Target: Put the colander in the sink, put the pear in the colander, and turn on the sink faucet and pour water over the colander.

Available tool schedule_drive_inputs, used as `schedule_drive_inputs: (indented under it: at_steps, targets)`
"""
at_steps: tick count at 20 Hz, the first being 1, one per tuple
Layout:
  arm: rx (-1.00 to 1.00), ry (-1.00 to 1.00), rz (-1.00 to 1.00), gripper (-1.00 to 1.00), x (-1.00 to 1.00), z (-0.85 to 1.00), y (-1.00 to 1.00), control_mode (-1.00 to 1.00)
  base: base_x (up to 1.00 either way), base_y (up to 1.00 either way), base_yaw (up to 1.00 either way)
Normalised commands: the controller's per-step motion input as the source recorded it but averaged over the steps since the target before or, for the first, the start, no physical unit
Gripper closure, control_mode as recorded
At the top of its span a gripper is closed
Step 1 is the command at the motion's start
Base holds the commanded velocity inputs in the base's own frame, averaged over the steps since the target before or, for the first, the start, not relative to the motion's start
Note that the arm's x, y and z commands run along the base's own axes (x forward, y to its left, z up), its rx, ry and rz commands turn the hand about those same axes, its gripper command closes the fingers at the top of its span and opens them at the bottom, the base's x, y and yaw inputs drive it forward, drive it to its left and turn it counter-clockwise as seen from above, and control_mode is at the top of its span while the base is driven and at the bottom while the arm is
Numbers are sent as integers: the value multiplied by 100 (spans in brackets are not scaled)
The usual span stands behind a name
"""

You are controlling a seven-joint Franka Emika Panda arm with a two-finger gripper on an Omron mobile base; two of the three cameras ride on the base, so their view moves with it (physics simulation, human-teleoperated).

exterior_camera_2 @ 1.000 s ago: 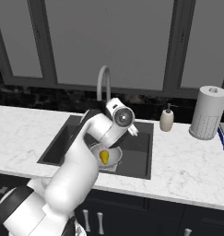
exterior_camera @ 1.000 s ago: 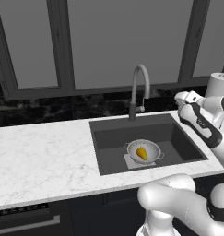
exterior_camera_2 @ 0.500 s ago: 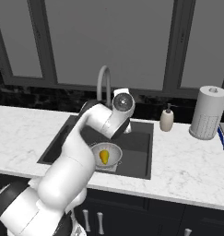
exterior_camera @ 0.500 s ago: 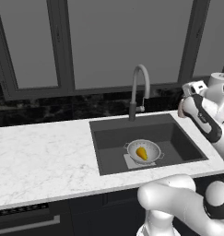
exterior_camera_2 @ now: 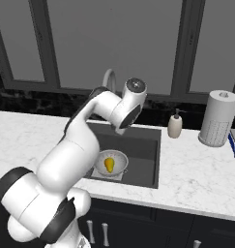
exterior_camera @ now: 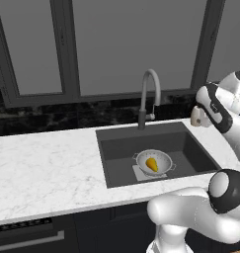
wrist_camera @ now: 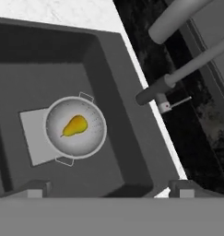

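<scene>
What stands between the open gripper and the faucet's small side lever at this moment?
Nothing visible does. In the hand view the faucet and its side lever lie ahead of the gripper with open space between. The pear already sits in the colander in the sink.

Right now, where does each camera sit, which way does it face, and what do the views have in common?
Left base view: behind the arm's left, looking forward and down at the sink; white arm at lower right.
Right base view: behind its right, same counter; arm at lower left.
Hand view: above the sink, looking down; open claw tips at bottom.
Shared: the pear in the colander, beside the sink faucet.
</scene>
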Motion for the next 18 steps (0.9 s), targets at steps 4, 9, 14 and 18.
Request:
schedule_drive_inputs:
  at_steps: [4,9,14,18]
  targets:
    - [32,5,-5,-100,-18,0,-26,-100,0,0,0]
    - [36,-6,-10,-100,-4,-19,-12,-100,0,0,0]
    - [25,0,-12,-100,-1,-6,0,-100,0,0,0]
    - [18,0,-14,-100,0,-10,2,-100,0,0,0]
